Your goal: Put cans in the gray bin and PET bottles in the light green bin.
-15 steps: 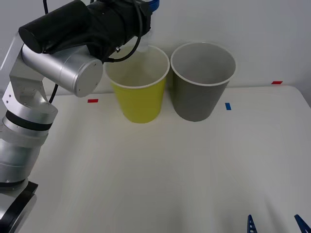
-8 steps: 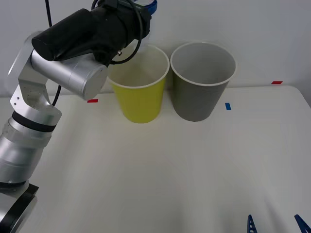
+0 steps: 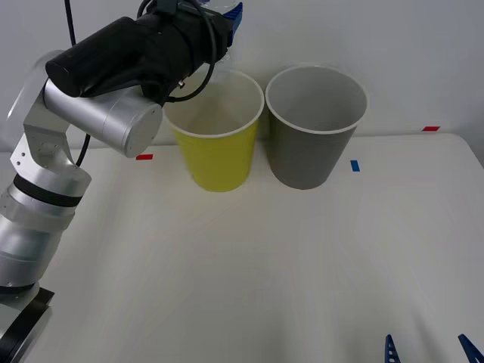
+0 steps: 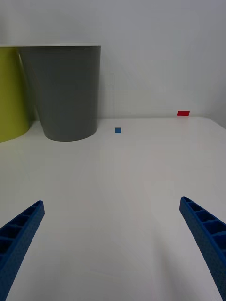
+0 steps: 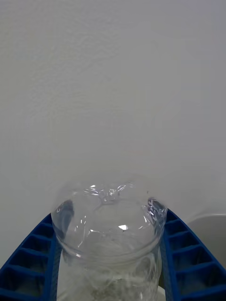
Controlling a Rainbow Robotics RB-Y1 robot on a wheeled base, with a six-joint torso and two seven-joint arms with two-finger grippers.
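Note:
My left gripper [image 3: 231,17] is raised above the far rim of the light green bin [image 3: 218,155] and is opening around a crushed clear PET bottle [image 5: 110,235]. In the left wrist view the bottle sits between the blue fingers [image 5: 28,263] with the white wall behind it. The gray bin [image 3: 314,136] stands just to the right of the green one, its inside bare. My right gripper [image 4: 113,244] hangs low over the table's near right part, open, with nothing between its fingers. Both bins [image 4: 66,89] show ahead of it in the right wrist view. No cans are in sight.
Small red [image 3: 144,157] and blue [image 3: 355,165] tape marks lie on the white table [image 3: 249,265] near the bins, and another red mark [image 3: 430,128] sits at the far right edge. A white wall rises close behind the bins.
The left arm has shifted slightly, keeping the bottle over the back of the green bin. The right arm has not moved.

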